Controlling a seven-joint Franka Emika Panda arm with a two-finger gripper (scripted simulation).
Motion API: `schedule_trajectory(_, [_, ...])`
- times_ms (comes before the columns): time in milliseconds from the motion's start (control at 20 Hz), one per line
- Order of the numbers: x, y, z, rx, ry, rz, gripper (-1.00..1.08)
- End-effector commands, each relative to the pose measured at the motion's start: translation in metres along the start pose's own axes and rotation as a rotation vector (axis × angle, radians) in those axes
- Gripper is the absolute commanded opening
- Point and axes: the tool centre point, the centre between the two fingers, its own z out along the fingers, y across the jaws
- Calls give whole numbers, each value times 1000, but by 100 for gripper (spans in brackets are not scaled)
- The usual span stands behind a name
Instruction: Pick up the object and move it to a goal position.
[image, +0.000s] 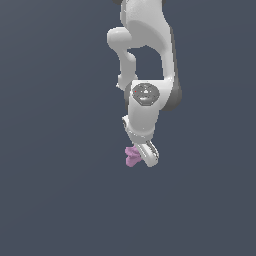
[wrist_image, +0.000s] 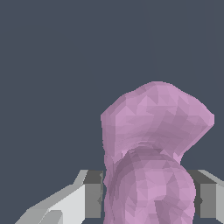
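The object (image: 131, 156) is a small pinkish-purple lumpy shape with several lobes. In the exterior view it sits at the tip of the white arm, just to the exterior view's left of my gripper (image: 141, 156). In the wrist view the object (wrist_image: 153, 148) fills the space between my two fingers (wrist_image: 92, 194), which press against its sides. My gripper is shut on it. The lower part of the object is cut off by the frame edge in the wrist view.
The white arm (image: 145, 60) hangs down from the top of the exterior view. Around it is a plain dark blue-grey background (image: 50, 150) with no other objects showing.
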Motion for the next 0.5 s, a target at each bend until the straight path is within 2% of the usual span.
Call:
schedule_trajectory(0, [2, -1, -17, 2, 1, 0, -100])
schedule_trajectory(450, [5, -5, -50, 2, 1, 0, -100])
